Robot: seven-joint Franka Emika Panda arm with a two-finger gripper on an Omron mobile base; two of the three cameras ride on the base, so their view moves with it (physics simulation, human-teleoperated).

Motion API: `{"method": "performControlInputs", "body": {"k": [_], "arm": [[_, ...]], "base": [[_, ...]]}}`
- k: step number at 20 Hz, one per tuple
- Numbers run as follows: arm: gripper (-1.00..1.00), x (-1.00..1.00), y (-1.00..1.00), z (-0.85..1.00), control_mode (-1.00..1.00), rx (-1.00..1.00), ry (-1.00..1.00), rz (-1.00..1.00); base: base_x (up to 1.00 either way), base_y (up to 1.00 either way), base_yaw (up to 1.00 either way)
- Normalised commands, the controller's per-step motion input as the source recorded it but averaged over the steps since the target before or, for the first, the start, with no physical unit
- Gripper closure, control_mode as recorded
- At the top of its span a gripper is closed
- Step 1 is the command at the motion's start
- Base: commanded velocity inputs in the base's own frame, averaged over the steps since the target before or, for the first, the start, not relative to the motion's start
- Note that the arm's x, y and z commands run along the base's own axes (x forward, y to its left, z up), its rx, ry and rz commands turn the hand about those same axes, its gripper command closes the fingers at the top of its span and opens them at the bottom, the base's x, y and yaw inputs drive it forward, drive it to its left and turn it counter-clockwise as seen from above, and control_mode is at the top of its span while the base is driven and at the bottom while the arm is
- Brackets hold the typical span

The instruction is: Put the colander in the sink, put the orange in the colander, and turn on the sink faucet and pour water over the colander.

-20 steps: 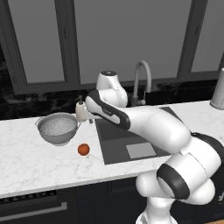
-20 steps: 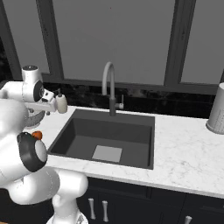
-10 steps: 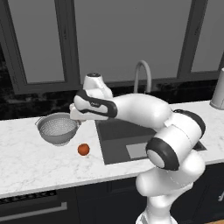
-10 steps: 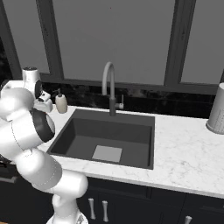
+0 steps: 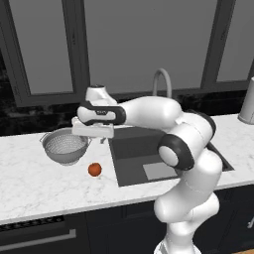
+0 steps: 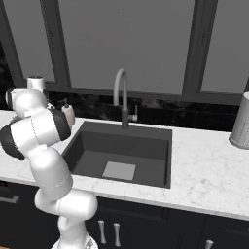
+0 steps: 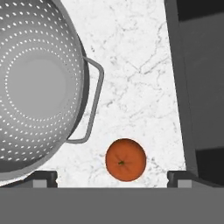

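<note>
I see the gripper as two dark finger tips at the bottom of the hand view, set wide apart with nothing between them, so I read the jaws as open. In the left base view the hand is a white block above the right rim of the colander; its fingertips show below it there.

The colander is a round silver-grey perforated metal bowl with a rolled rim. It stands on the white marbled counter, left of the sink. In the hand view its left and upper parts are cut off; one thin wire handle loops out toward the orange.

The orange is small, smooth and round. It lies on the counter just beside the colander, apart from it, between colander and sink.

The sink is a dark rectangular basin with a lighter square patch on its floor. The arm covers part of it. The sink faucet, a grey gooseneck, stands at its far edge; a cream pump bottle is partly hidden behind the arm.
</note>
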Motion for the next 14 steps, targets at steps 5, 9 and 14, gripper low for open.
{"method": "performControlInputs", "body": {"k": [5,9,14], "arm": [[-1.0,0.26,0.19,-0.21,-1.0,-0.02,0.05,-0.13],[-1.0,0.28,0.1,-0.25,-1.0,-0.03,0.05,-0.13],[-1.0,0.32,0.14,-0.26,-1.0,-0.04,0.01,-0.09]], "base": [[0.0,0.0,0.0],[0.0,0.0,0.0],[0.0,0.0,0.0]]}}
